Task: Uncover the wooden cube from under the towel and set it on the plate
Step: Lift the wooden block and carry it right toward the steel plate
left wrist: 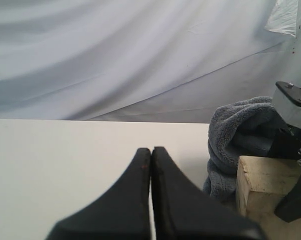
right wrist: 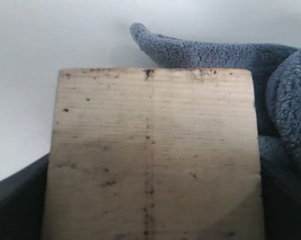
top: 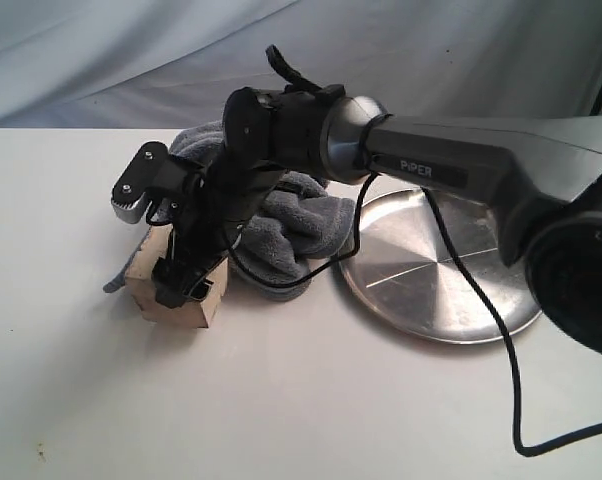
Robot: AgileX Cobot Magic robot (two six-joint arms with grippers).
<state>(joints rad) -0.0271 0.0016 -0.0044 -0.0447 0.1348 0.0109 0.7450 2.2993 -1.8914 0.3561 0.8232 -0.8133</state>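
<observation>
The right gripper [top: 186, 272] presses its 2 fingers against opposite sides of the wooden cube [top: 144, 283], which is held up off the table [top: 281, 400] beside the bunched towel [top: 291, 225]. The plate [top: 441, 270] lies on the towel's other side. The left gripper [left wrist: 151, 156] is pressed closed and holds nothing.

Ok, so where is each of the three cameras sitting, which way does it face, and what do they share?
Exterior view: off the arms, raised, looking down on the table, plate, towel and wooden cube; the right arm stretches across, right gripper on the cube.
Left wrist view: low over the table, facing along it to the towel and cube; the shut left gripper fills the foreground.
Right wrist view: close against the cube, towel behind; its fingers show at both sides.
Shared: all three see cube and towel.
</observation>
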